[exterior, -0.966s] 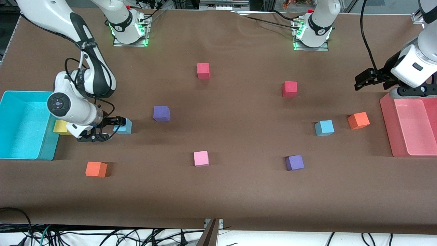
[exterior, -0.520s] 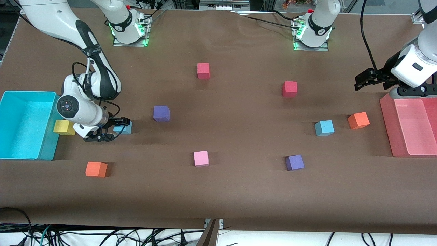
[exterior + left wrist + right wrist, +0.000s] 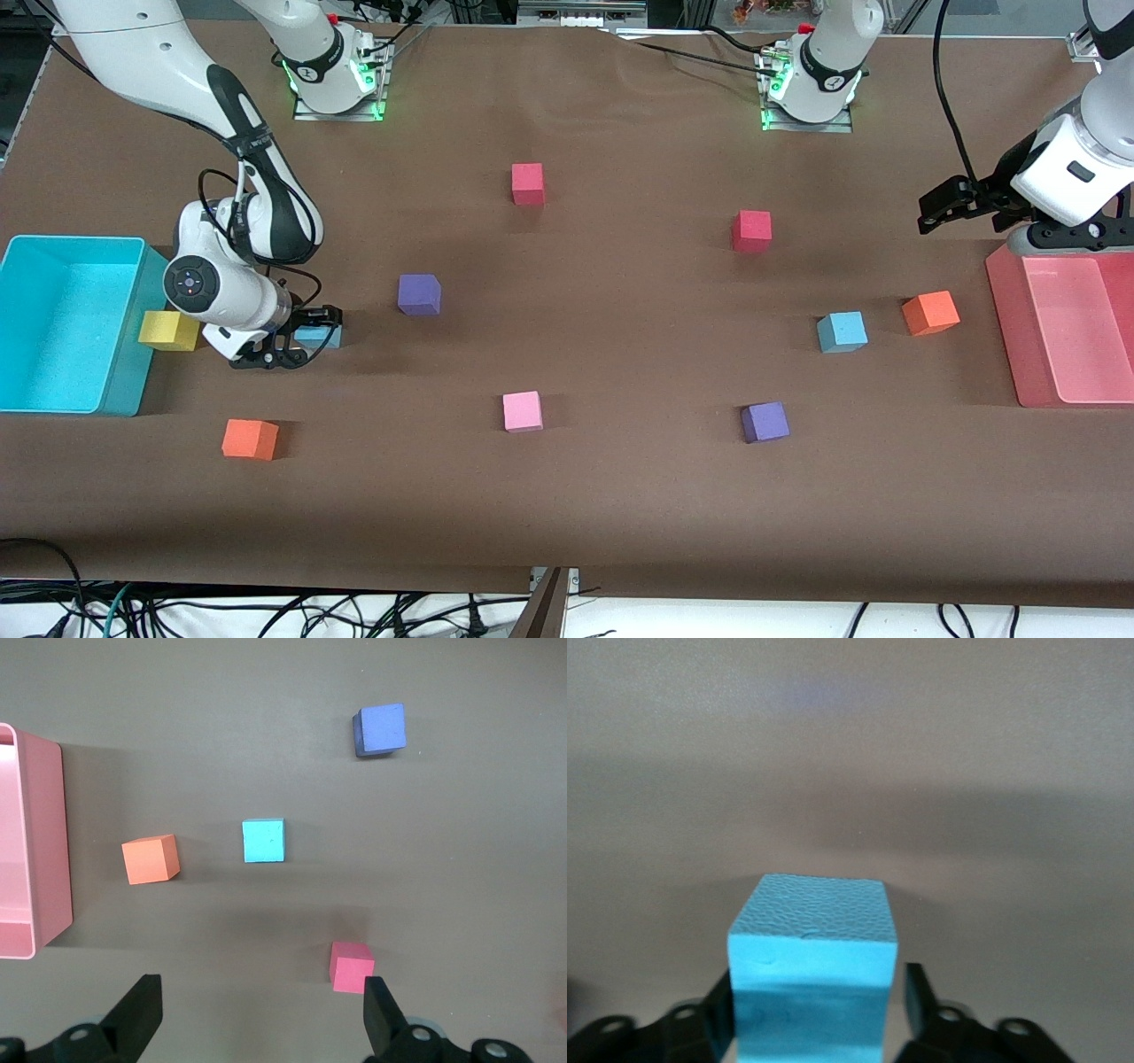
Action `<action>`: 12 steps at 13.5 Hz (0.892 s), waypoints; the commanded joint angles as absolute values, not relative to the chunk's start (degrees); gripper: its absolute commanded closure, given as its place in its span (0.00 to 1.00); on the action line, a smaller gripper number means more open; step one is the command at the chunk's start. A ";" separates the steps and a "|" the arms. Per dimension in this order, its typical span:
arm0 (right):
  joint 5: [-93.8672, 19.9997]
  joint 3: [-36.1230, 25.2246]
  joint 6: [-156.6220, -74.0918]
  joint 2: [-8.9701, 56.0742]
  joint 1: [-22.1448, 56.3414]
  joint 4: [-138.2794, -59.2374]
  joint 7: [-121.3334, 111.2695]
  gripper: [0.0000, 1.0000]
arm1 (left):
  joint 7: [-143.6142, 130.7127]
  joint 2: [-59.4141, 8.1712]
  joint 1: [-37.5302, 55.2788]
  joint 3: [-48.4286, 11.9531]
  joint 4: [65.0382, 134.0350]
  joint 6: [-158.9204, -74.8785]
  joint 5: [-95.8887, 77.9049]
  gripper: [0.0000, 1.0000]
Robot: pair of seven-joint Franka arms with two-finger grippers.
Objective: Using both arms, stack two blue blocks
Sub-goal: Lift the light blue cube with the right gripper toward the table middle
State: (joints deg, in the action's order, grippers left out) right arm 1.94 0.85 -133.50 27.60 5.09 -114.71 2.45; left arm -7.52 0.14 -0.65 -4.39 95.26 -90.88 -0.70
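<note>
One blue block (image 3: 317, 336) lies on the table near the cyan bin. My right gripper (image 3: 310, 338) is low at it, open, with a finger on each side; the right wrist view shows the block (image 3: 811, 974) filling the space between the fingers of the gripper (image 3: 817, 1010), with a thin gap at one finger. The other blue block (image 3: 842, 331) lies toward the left arm's end and also shows in the left wrist view (image 3: 264, 840). My left gripper (image 3: 939, 208) waits open and empty in the air beside the pink bin; it also shows in its own wrist view (image 3: 261, 1019).
A cyan bin (image 3: 124, 381) and a yellow cube (image 3: 166, 330) sit close to the right arm. A pink bin (image 3: 1005, 328) is at the left arm's end. Purple cubes (image 3: 418, 294) (image 3: 765, 422), orange cubes (image 3: 249, 439) (image 3: 930, 313), red cubes (image 3: 527, 183) (image 3: 751, 230) and a pink cube (image 3: 522, 411) are scattered around.
My right arm has slid away from the cyan bin so that its fingers now reach around the blue block. The left arm has barely moved.
</note>
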 commanded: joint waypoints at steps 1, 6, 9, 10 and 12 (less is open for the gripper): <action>2.11 0.97 -133.33 27.60 5.45 -114.26 3.17 1.00 | -7.73 0.44 -0.44 -4.66 94.75 -90.70 0.53 0.00; 2.02 0.97 -117.12 27.42 10.00 -101.20 4.29 1.00 | -7.82 0.26 -0.44 -5.27 94.75 -90.88 0.44 0.00; 0.28 0.97 -106.64 30.05 15.88 -89.86 9.83 1.00 | -7.65 0.35 -1.05 -4.75 95.01 -91.58 0.18 0.00; -1.30 0.97 -104.09 31.10 18.17 -86.78 11.84 1.00 | -7.73 0.35 -1.05 -4.75 95.27 -91.67 0.09 0.00; -3.42 0.97 -101.70 33.04 22.74 -81.68 17.46 1.00 | -7.73 0.26 -1.06 -4.66 95.45 -91.93 0.09 0.00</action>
